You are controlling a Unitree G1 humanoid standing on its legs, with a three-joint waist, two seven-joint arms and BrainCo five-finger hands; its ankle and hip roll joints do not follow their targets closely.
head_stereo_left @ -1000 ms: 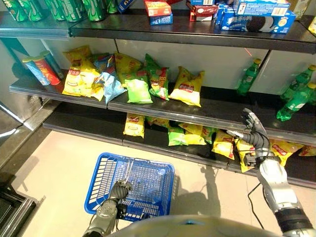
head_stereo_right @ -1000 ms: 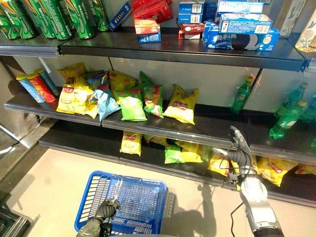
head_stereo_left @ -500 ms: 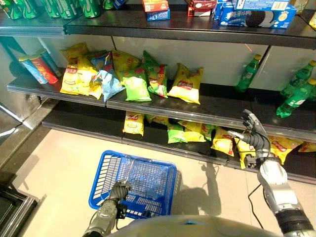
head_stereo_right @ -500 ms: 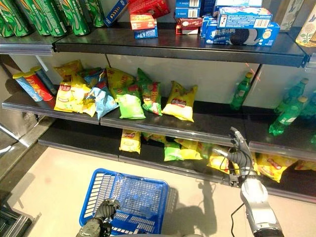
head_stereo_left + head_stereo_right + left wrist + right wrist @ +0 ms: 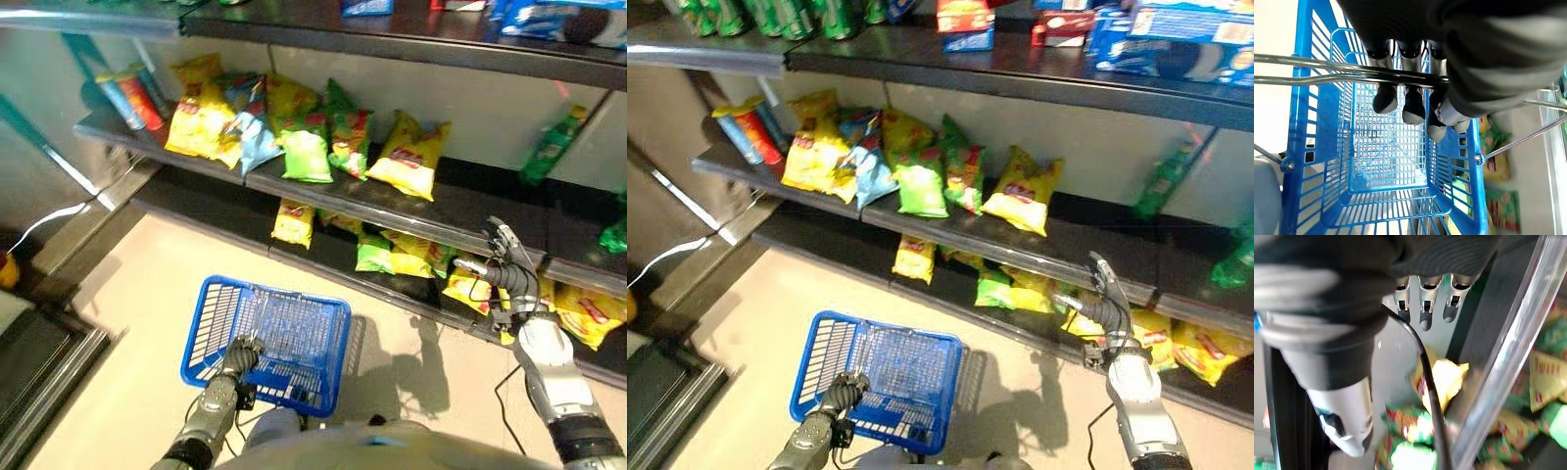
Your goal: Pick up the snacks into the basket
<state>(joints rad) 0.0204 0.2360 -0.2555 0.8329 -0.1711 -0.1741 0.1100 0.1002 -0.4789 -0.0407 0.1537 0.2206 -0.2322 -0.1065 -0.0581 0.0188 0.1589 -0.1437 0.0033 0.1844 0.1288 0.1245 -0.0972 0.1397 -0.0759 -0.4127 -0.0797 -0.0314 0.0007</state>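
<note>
Nothing was yet in the basket (image 5: 223, 323), held by the left hand (image 5: 1405, 100); the open, empty right hand (image 5: 505, 264) hovered near the shelf's (image 5: 441, 230) front edge.

Head stereo pair looking down at shelves (image 5: 392, 211) and basket (image 5: 269, 338), wrist cameras close along each hand

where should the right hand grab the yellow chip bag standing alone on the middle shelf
Probably its top crimped edge, coming from the front. The yellow chip bag leans back, apart from the green bags, so its upper edge looks free to pinch. The right hand, fingers straight, hovers lower, by the shelf edge.
</note>
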